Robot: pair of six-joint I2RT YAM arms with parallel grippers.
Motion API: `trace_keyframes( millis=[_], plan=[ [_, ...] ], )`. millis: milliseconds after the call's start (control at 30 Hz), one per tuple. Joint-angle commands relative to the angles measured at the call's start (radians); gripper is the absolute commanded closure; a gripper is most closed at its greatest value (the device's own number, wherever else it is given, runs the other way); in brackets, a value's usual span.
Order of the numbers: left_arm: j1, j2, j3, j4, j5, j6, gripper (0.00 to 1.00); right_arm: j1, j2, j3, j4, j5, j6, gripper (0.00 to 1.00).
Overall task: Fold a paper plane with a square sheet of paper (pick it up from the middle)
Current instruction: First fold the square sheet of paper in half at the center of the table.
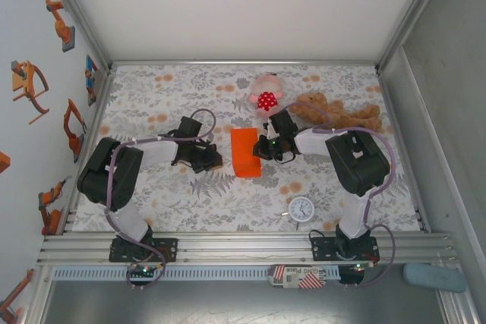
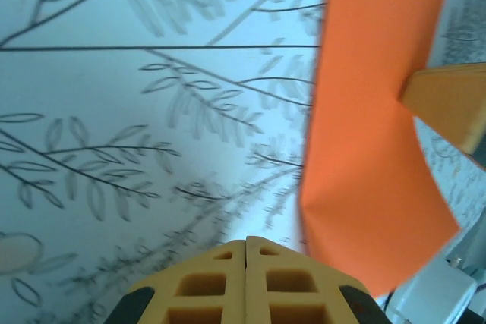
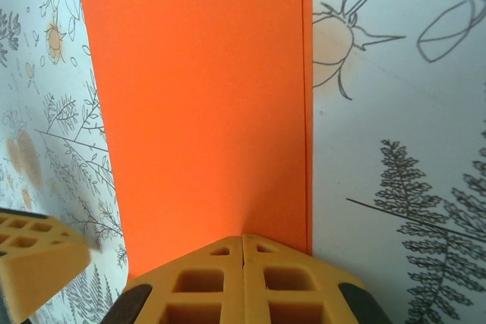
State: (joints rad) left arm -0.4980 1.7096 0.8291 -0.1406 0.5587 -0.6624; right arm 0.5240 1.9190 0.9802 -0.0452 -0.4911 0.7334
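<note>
1. A small clock (image 1: pixel 301 209) sits on the table (image 1: pixel 167 96), nearer than the right pincer (image 3: pixel 243 242).
2. The left pincer (image 2: pixel 245 248) is closed and empty, just left of the orange paper (image 1: pixel 245 153).
3. The right pincer is closed too, its tips at the paper's right side. The paper lies between both pincers.
4. Beyond the right pincer lie a pink toy (image 1: pixel 266 96) and a brown bear (image 1: pixel 342 115).

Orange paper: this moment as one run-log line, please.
orange paper: folded rectangle | left gripper: shut, beside it | right gripper: shut, on it
</note>
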Motion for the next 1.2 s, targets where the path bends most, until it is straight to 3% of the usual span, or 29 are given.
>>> trace_keyframes(
  millis=[0,133,300,467,800,933,1167],
  plan=[
    [-0.049,-0.038,0.047,0.007,-0.008,-0.034,0.96,-0.004,0.174,-0.121,-0.257,0.266,0.004,1.00],
    [-0.121,0.049,0.104,0.087,-0.002,-0.101,0.96,-0.003,0.176,-0.118,-0.255,0.267,0.004,1.00],
    [-0.152,0.167,0.143,0.122,0.028,-0.140,0.96,-0.004,0.173,-0.119,-0.255,0.267,0.006,1.00],
    [-0.154,0.192,0.103,0.132,0.080,-0.083,0.96,-0.003,0.170,-0.117,-0.257,0.271,0.007,1.00],
    [-0.091,0.046,-0.114,0.026,0.034,0.009,0.96,-0.004,0.180,-0.117,-0.251,0.279,0.008,1.00],
    [-0.078,-0.067,-0.106,-0.047,0.002,0.049,0.96,-0.004,0.182,-0.117,-0.247,0.281,0.009,1.00],
    [-0.086,-0.049,-0.038,0.173,0.079,-0.064,0.96,-0.004,0.180,-0.112,-0.236,0.275,0.020,1.00]
  ],
)
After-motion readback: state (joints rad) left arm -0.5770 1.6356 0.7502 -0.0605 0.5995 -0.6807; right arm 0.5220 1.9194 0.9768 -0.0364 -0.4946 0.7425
